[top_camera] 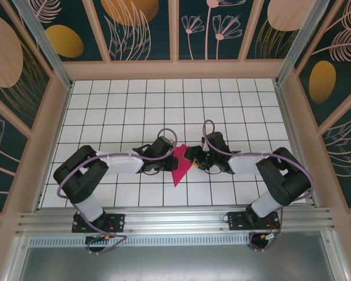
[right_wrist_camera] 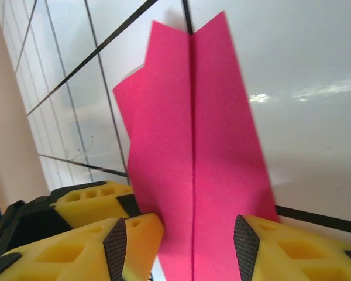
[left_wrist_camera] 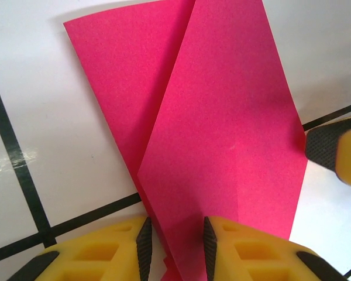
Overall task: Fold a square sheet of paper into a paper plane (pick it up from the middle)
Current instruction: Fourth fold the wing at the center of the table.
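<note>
The folded magenta paper (top_camera: 181,167) lies on the gridded surface (top_camera: 134,105). The left gripper (left_wrist_camera: 175,240) and right gripper (right_wrist_camera: 180,243) straddle it from opposite sides, both partly open, neither pinching it.

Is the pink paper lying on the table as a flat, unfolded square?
No, the pink paper is folded into a narrow shape, with a straight centre crease running along its length.

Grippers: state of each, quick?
Left gripper: narrow gap around the pink paper; grip cannot be told.
Right gripper: open, fingers straddling the paper.
</note>
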